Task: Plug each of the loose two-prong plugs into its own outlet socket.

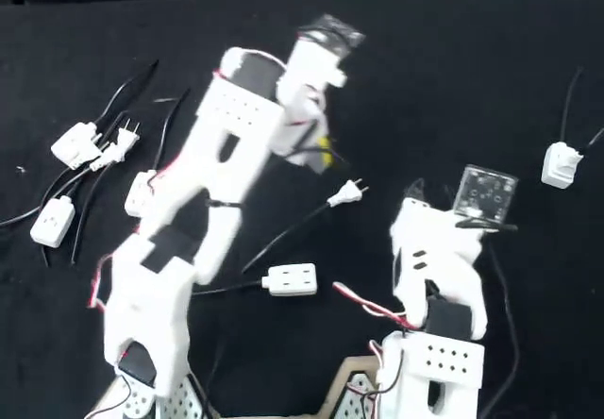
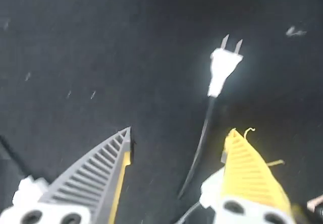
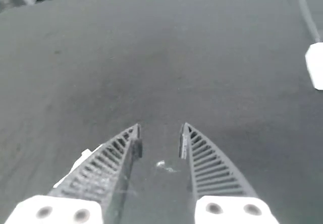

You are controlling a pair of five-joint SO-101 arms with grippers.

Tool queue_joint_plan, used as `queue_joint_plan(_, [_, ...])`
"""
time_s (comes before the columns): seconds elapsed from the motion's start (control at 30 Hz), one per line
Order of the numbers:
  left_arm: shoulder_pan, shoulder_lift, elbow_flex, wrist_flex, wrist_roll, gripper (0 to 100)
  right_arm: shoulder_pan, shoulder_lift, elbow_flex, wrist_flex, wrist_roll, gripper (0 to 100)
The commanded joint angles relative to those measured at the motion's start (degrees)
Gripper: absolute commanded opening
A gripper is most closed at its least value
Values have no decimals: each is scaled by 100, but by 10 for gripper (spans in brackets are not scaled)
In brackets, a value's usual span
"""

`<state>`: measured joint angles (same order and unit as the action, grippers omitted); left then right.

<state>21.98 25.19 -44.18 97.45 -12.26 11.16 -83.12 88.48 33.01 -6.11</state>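
Here the left hand (image 2: 180, 130) gapes wide, the two-prong plug (image 2: 222, 67) lying just ahead of it, untouched.

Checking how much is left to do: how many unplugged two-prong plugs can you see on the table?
2. The middle plug lies just ahead of the left gripper; the left plug lies among the cords at the far left. The left arm may hide others.

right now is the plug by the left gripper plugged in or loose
Loose. The plug lies on the table, both prongs bare, no socket on them. The left gripper is open, apart from it.
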Motion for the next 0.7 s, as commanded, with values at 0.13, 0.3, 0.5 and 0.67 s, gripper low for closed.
queue_joint_plan(0.13, [-866,-870,1349,334,-466,285,-615,-84,-22,44,352,120])
queue_joint_plan(0.3, [-1103,-1899,2721,0,-484,285,-853,-75,-92,123,360,120])
queue_joint_plan(0.5, [-1534,-3174,5253,-1477,-501,285,-1187,-75,-505,580,686,123])
queue_joint_plan(0.67, [-2141,-4132,7081,-2374,-510,285,-1266,-75,-743,703,1081,123])
